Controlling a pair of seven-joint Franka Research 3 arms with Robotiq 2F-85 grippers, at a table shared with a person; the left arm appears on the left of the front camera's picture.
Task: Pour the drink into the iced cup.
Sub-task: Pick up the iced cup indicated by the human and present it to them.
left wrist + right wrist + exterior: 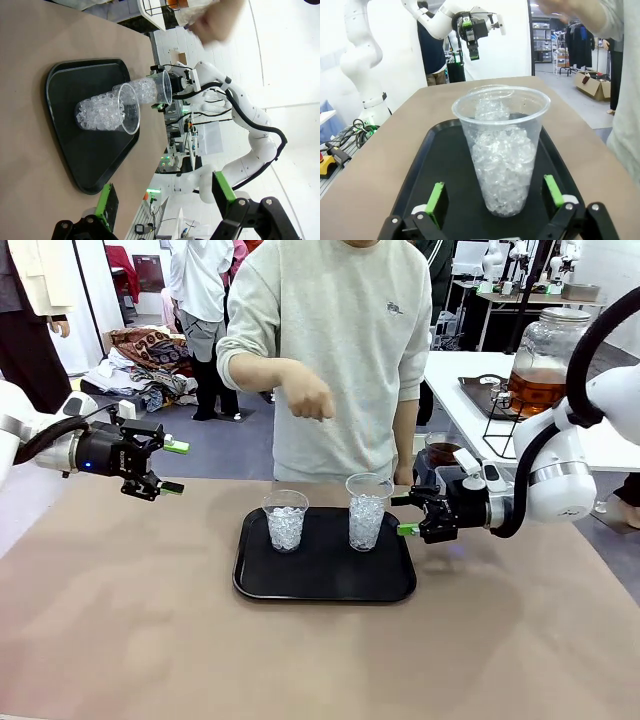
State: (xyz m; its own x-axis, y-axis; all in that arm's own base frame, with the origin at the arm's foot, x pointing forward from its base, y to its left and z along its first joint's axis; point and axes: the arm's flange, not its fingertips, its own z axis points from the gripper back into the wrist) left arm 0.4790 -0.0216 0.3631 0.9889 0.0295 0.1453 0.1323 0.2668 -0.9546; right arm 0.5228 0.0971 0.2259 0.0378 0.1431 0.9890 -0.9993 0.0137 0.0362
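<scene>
On a tray (pixel 325 590) at mid-counter (pixel 120 620), two iced cups: left cup (pixel 286 521), right cup (pixel 367 512). Just beside right cup, right end effector (pixel 404 515), released, jaws wide. Above counter's left edge, left end effector (pixel 175 467), also released. Beyond far right corner, drink (pixel 537 388) in a jar (pixel 547 340) on another table.

Surface: brown-covered table (pixel 120 640) | directly on it: black tray (pixel 250 585), mid-table toward far edge | on tray: left iced cup (pixel 286 525), right iced cup (pixel 366 515), apart
</scene>
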